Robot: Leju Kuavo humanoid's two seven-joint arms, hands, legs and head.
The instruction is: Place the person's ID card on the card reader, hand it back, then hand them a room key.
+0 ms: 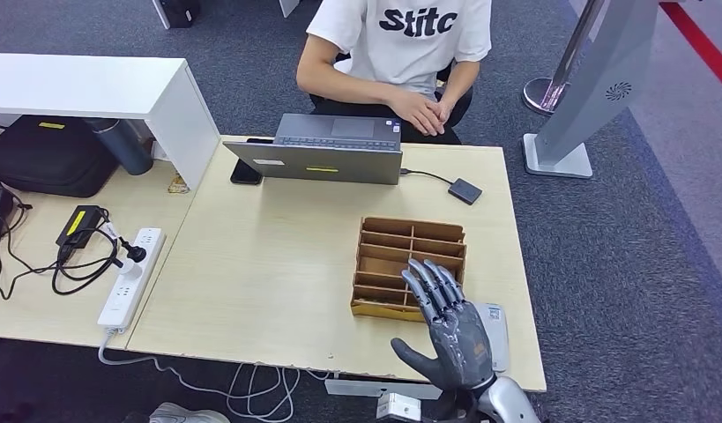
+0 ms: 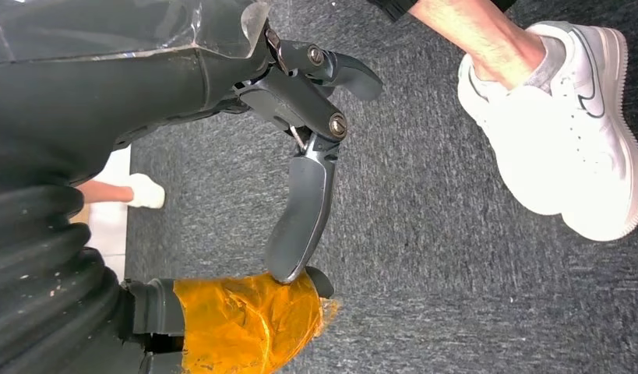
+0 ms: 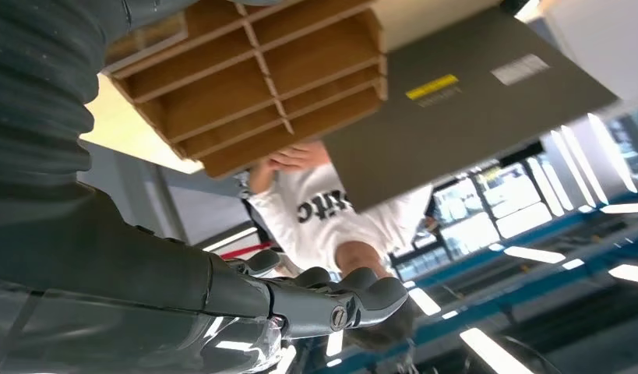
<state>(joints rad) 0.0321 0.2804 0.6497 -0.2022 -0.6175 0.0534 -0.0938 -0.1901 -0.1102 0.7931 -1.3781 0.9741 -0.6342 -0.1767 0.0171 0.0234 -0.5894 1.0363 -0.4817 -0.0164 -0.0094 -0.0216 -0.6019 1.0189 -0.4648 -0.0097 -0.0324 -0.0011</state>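
Centrally, a pale tabletop (image 1: 269,264) across the middle of the frame. Behind it, upper centre, a seated person (image 1: 401,53), hands clasped. Below them a grey laptop (image 1: 326,159). Lower right, a wooden divided tray (image 1: 383,256). Over its near edge, right hand (image 1: 450,326), fingers (image 1: 432,282) close together, holding nothing. Beside it, a white card reader (image 1: 495,330). Left hand (image 2: 308,156) above carpet, forefinger and thumb tips touching, empty. No telling where the ID card lies.

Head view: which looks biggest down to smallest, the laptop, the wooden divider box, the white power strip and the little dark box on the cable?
1. Laptop
2. Wooden divider box
3. White power strip
4. Little dark box
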